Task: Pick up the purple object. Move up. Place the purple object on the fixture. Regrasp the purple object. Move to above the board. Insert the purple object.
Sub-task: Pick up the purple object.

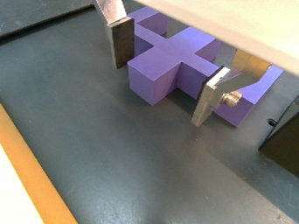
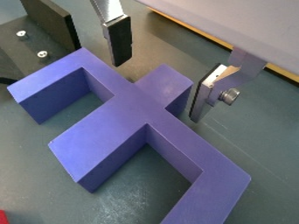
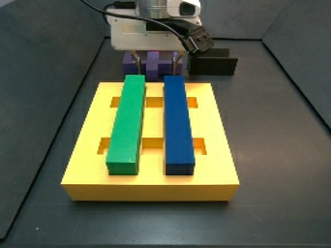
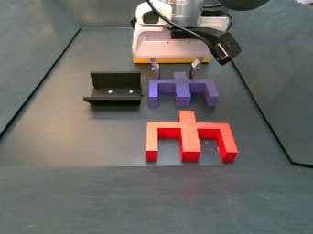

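The purple object (image 4: 182,90) lies flat on the dark floor behind the red piece, with its raised tab pointing towards the gripper. My gripper (image 4: 178,70) is low over it and open. In both wrist views the silver fingers (image 1: 117,44) (image 2: 208,94) stand either side of the tab (image 1: 163,74) (image 2: 162,86) with gaps, touching nothing. The black fixture (image 4: 113,89) stands apart beside the purple object; it also shows in a wrist view (image 2: 41,35). The yellow board (image 3: 149,167) carries a green bar (image 3: 126,121) and a blue bar (image 3: 177,121). The gripper (image 3: 155,60) is beyond the board's far end.
A red notched piece (image 4: 188,139) lies on the floor just in front of the purple object. Dark walls enclose the work area on both sides (image 4: 37,82). The fixture also shows behind the board in a side view (image 3: 215,64).
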{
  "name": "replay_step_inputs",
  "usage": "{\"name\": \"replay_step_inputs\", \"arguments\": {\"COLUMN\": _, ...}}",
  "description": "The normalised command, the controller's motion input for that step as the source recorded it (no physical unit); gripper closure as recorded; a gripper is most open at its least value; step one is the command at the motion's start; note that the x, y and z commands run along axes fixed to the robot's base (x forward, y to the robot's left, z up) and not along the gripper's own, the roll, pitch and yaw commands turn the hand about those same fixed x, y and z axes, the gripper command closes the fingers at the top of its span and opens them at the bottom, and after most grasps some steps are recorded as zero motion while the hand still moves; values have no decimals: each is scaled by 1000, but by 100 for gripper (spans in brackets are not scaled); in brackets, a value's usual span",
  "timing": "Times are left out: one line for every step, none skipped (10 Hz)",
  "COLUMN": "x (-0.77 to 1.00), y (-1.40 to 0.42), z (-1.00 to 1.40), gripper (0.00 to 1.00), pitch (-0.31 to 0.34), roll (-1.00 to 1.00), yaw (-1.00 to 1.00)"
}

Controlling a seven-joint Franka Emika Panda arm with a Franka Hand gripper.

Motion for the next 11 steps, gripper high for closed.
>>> {"name": "replay_step_inputs", "arguments": {"x": -114, "y": 137, "z": 0, "gripper": 0, "pitch": 67, "roll": 121, "yaw": -46}}
{"name": "replay_step_inputs", "arguments": {"x": -83, "y": 74, "z": -37, "gripper": 0, "pitch": 14, "roll": 41, "yaw": 0}}
{"name": "replay_step_inputs", "arguments": {"x": 0, "y": 0, "z": 0, "gripper": 0, "pitch": 0, "roll": 0, "yaw": 0}}
{"name": "replay_step_inputs", "arguments": {"x": 0, "y": 0, "z": 0, "gripper": 100, "pitch": 0, "roll": 0, "yaw": 0}}
{"name": "replay_step_inputs", "arguments": {"x": 0, "y": 0, "z": 0, "gripper": 100, "pitch": 0, "roll": 0, "yaw": 0}}
{"name": "replay_step_inputs", "arguments": {"x": 0, "y": 0, "z": 0, "gripper": 100, "pitch": 0, "roll": 0, "yaw": 0}}
{"name": "replay_step_inputs", "arguments": {"x": 0, "y": 0, "z": 0, "gripper": 100, "pitch": 0, "roll": 0, "yaw": 0}}
{"name": "replay_step_inputs", "arguments": {"x": 0, "y": 0, "z": 0, "gripper": 100, "pitch": 0, "roll": 0, "yaw": 0}}
{"name": "replay_step_inputs", "arguments": {"x": 0, "y": 0, "z": 0, "gripper": 100, "pitch": 0, "roll": 0, "yaw": 0}}
{"name": "replay_step_inputs", "arguments": {"x": 0, "y": 0, "z": 0, "gripper": 100, "pitch": 0, "roll": 0, "yaw": 0}}
{"name": "replay_step_inputs", "arguments": {"x": 0, "y": 0, "z": 0, "gripper": 100, "pitch": 0, "roll": 0, "yaw": 0}}
